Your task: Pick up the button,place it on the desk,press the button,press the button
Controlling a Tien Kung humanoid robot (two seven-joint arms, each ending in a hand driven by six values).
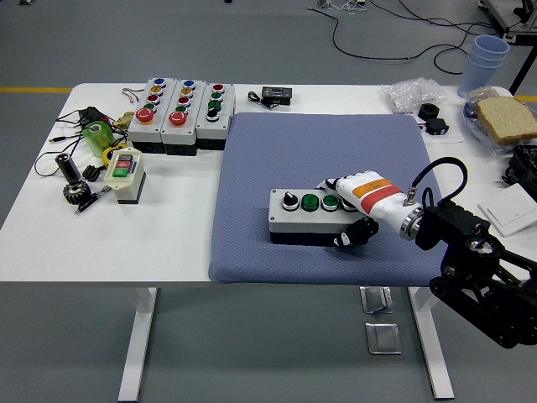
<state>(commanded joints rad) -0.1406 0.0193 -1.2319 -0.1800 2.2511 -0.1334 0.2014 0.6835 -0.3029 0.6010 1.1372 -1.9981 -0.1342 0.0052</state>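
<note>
White table has a big blue-grey mat right under the hand. Far left of the hand sit three button boxes, a small switch box and cable clutter. Beyond it to the right: bread, stacked cups.
</note>
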